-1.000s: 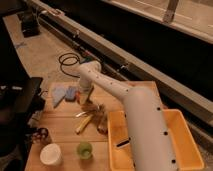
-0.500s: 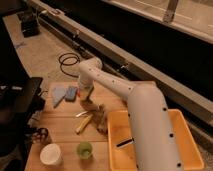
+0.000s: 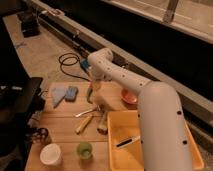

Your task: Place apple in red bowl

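My gripper (image 3: 95, 89) hangs from the white arm over the far middle of the wooden table (image 3: 60, 125), pointing down, and it is shut. A small orange-tan lump at its tips is mostly hidden by the fingers. The red bowl (image 3: 129, 96) sits on the table a short way to the right of the gripper, partly behind the arm.
A long green vegetable (image 3: 90, 94) lies just left of the gripper. Blue cloths (image 3: 64, 93) are at the far left. A yellow tub (image 3: 150, 150) holding a dark-handled brush fills the right. A green cup (image 3: 84, 149), a white bowl (image 3: 50, 154) and scattered utensils (image 3: 85, 120) are nearer.
The gripper has closed at the spot beside the green vegetable. The arm has clearly shifted.
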Controlling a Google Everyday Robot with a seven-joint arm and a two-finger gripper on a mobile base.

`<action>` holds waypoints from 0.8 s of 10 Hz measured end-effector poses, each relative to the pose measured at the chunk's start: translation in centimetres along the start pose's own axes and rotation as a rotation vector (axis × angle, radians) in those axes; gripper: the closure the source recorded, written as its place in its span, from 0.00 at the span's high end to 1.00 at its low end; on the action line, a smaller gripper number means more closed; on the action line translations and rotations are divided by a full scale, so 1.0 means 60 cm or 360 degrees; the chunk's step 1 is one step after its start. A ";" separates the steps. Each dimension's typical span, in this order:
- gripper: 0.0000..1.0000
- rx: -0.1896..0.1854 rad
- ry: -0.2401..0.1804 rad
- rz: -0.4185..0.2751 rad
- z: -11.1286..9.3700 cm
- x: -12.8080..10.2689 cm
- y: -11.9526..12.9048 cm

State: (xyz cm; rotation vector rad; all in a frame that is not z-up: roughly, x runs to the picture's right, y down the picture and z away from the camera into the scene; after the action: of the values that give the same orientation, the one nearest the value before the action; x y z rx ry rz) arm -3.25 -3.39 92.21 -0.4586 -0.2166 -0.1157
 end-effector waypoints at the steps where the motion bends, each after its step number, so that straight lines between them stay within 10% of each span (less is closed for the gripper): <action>1: 0.00 -0.0007 0.0043 0.0047 -0.007 0.034 0.005; 8: 0.03 -0.0113 0.0398 0.0534 -0.079 0.305 0.097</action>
State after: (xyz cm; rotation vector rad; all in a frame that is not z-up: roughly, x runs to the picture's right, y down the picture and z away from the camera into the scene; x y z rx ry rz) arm 16.27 -1.50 89.85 -0.5405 0.1117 0.1478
